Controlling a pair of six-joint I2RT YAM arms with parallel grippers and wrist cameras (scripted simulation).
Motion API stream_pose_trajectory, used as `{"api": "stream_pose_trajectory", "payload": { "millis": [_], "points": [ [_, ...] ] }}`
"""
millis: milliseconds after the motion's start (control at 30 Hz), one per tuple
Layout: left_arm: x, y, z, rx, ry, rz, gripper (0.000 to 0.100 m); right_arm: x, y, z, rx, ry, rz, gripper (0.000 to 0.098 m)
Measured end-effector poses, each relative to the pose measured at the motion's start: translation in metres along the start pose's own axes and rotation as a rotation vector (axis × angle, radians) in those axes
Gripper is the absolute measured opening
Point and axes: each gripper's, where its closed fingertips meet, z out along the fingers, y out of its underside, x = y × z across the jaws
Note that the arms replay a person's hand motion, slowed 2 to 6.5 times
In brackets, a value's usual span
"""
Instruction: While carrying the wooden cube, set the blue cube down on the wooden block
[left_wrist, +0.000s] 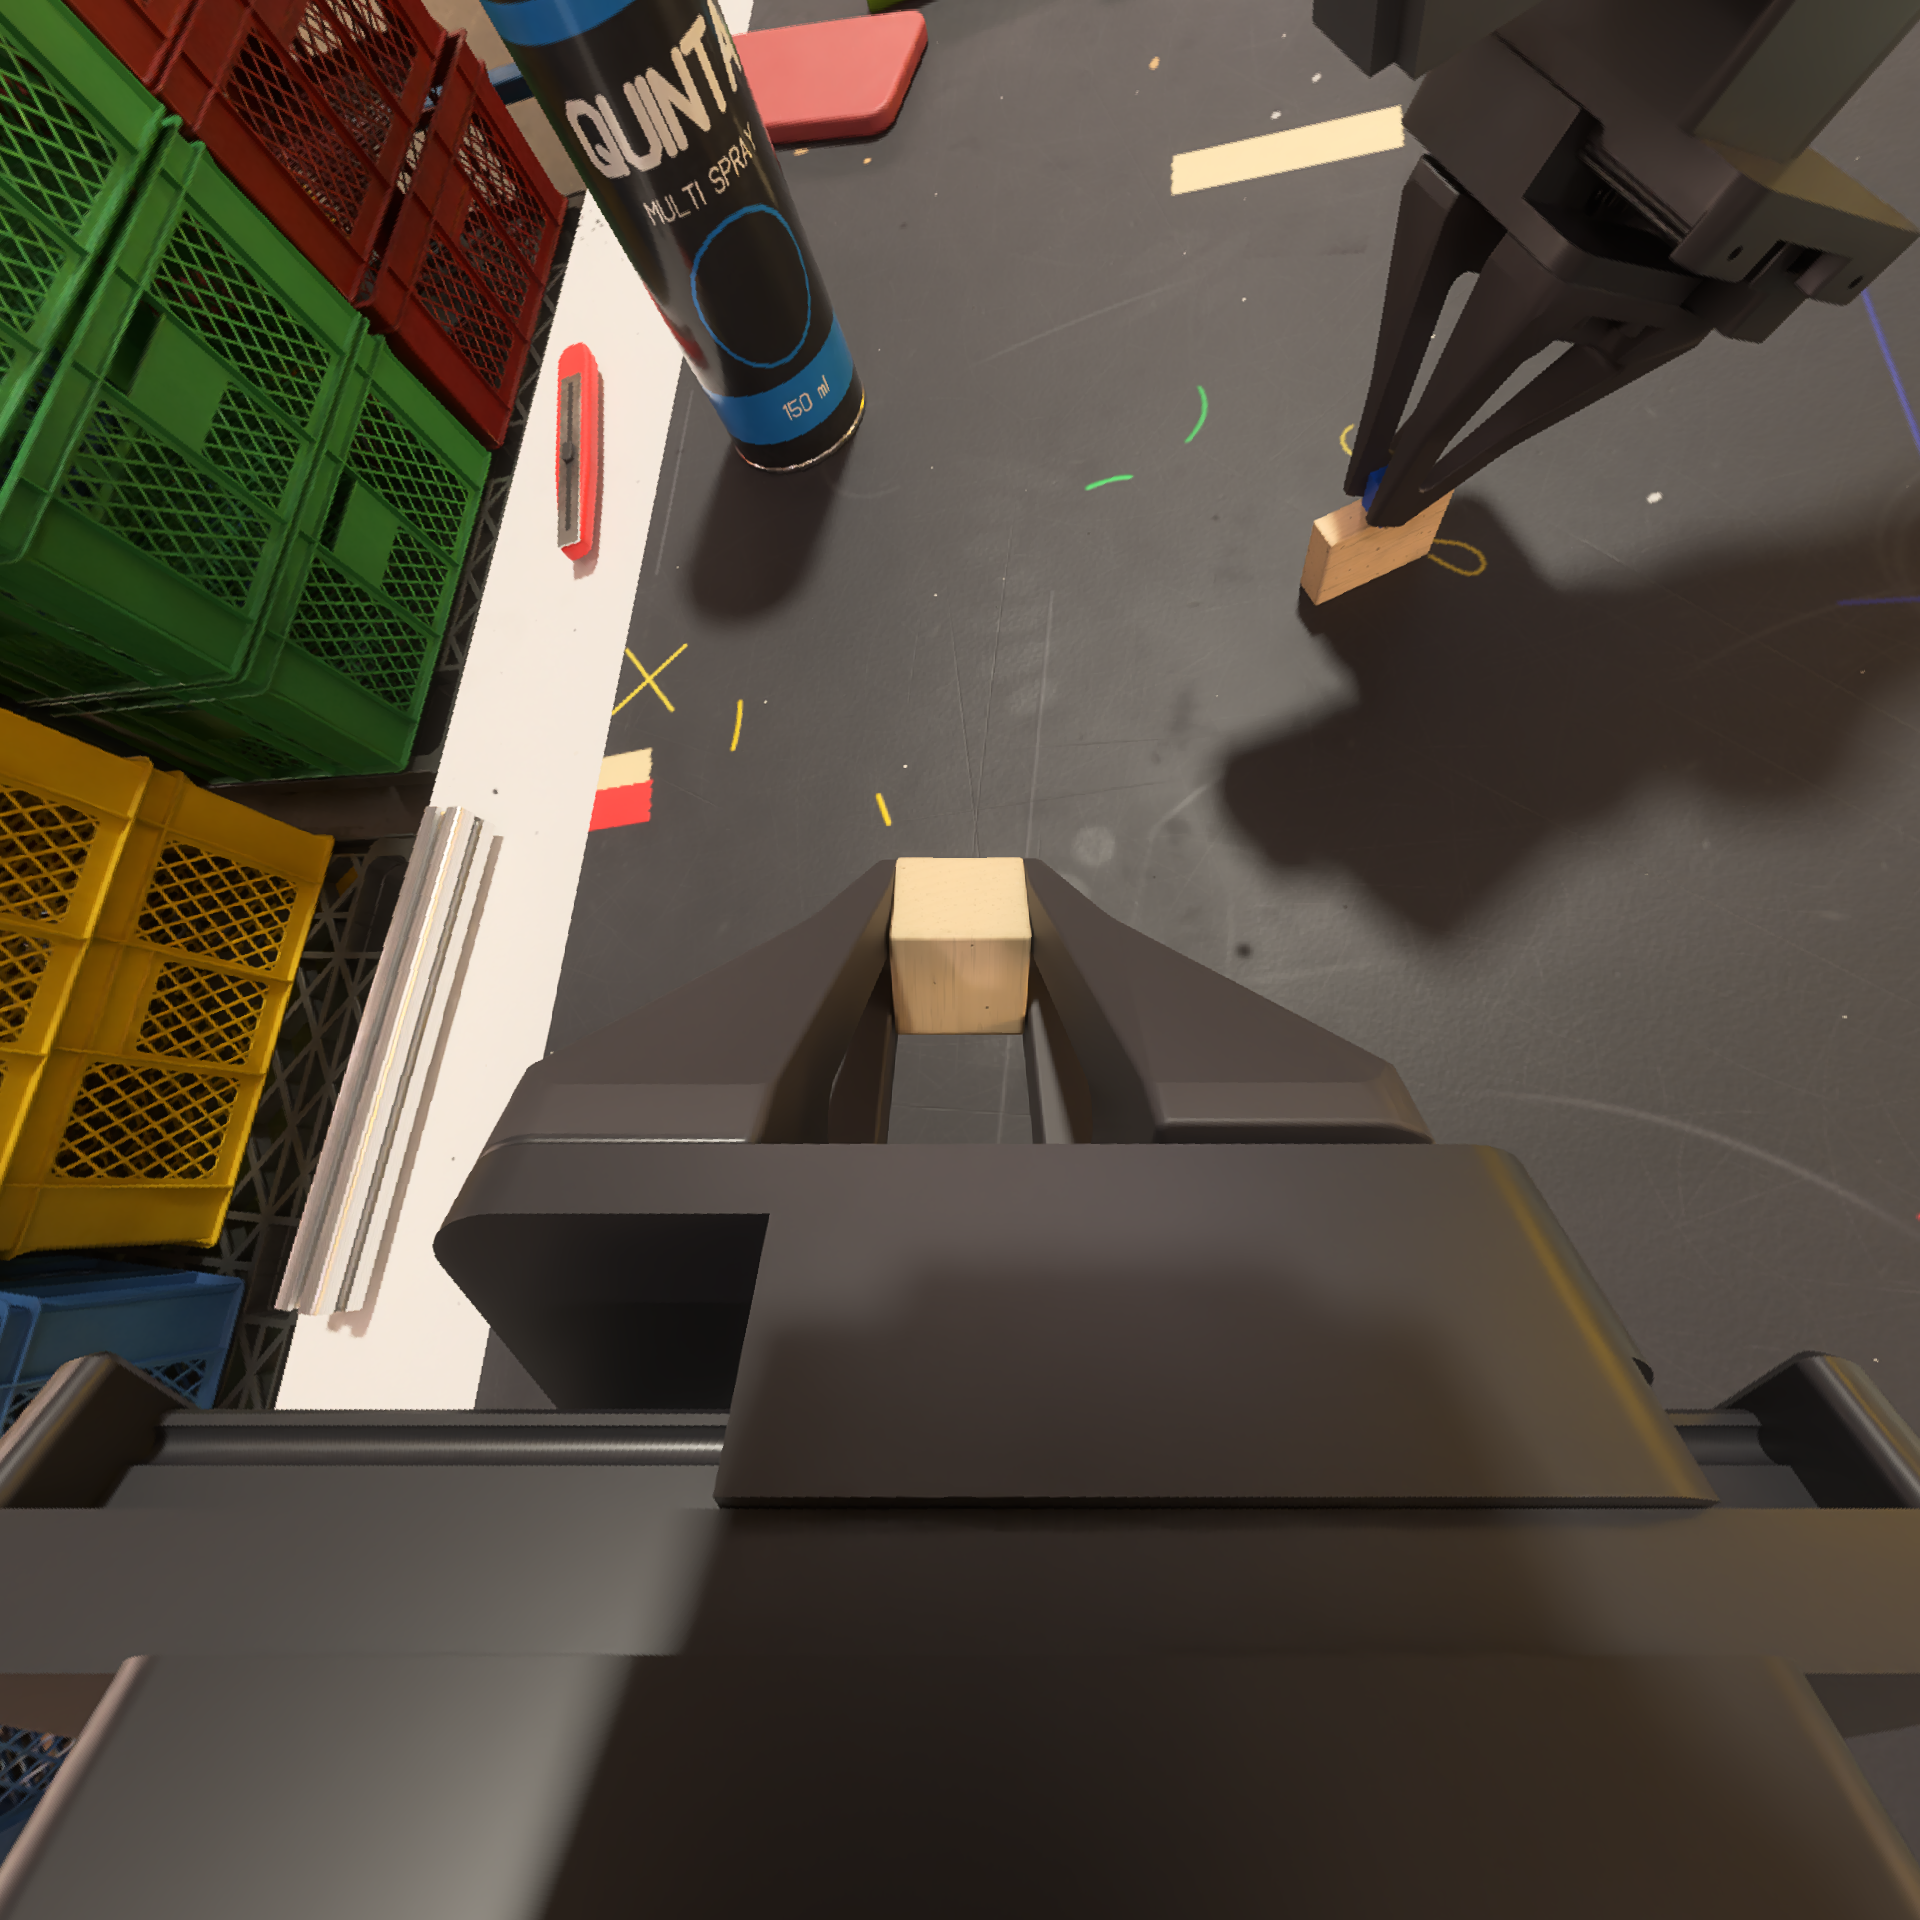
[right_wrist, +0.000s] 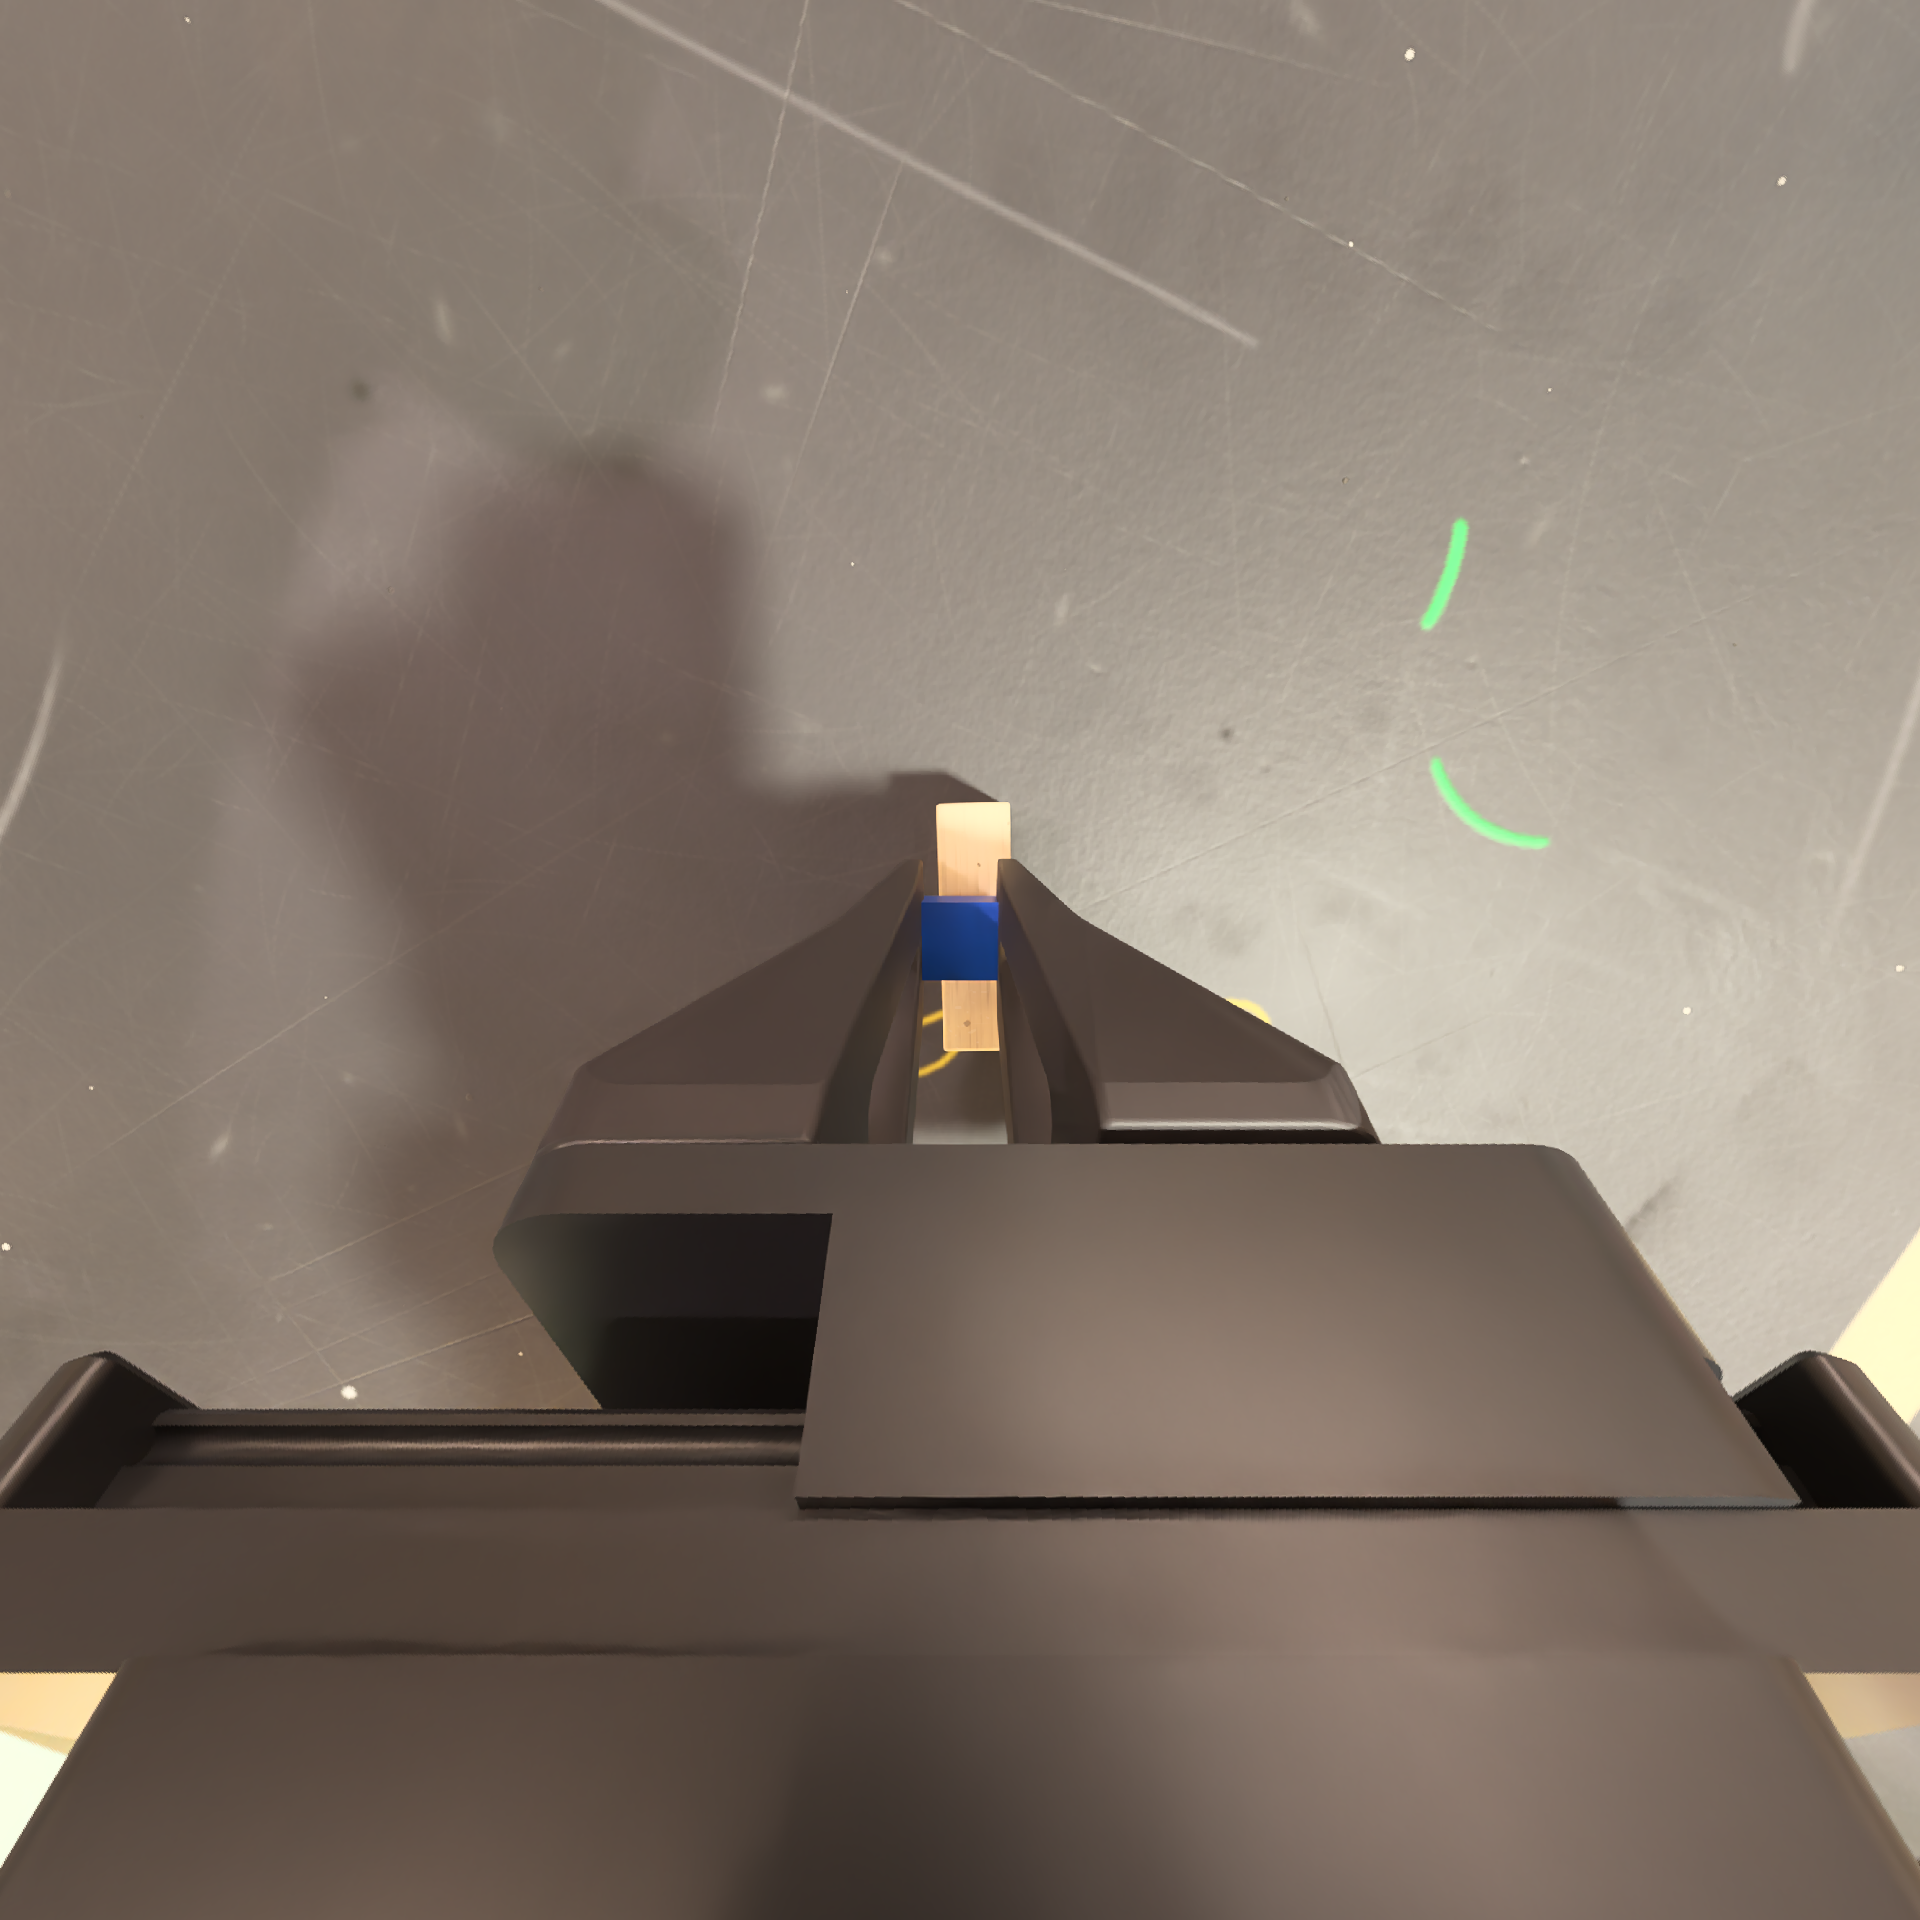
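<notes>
My left gripper (left_wrist: 961, 940) is shut on the pale wooden cube (left_wrist: 960, 940) and holds it above the dark table. My right gripper (right_wrist: 960, 935) is shut on the small blue cube (right_wrist: 959, 938), right over the wooden block (right_wrist: 972, 847). In the left wrist view the right gripper (left_wrist: 1387, 499) stands at the far right with its tips down on the wooden block (left_wrist: 1351, 556), and a sliver of the blue cube (left_wrist: 1374, 486) shows between the tips. Whether the blue cube touches the block I cannot tell.
A black and blue spray can (left_wrist: 717, 229) stands at the back left. A red utility knife (left_wrist: 577, 452) and a metal rail (left_wrist: 390, 1060) lie on the white strip. Green (left_wrist: 197, 416), red (left_wrist: 343, 135) and yellow crates (left_wrist: 135, 987) line the left. A red pad (left_wrist: 831, 73) lies far back.
</notes>
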Motion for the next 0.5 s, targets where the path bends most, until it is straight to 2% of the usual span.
{"api": "stream_pose_trajectory", "payload": {
  "millis": [500],
  "points": [
    [-0.0001,0.0002,0.0001,0.000,0.000,-0.001,0.019,0.0004,0.0003,-0.0005,-0.014,-0.004,-0.011,0.0116]
  ]
}}
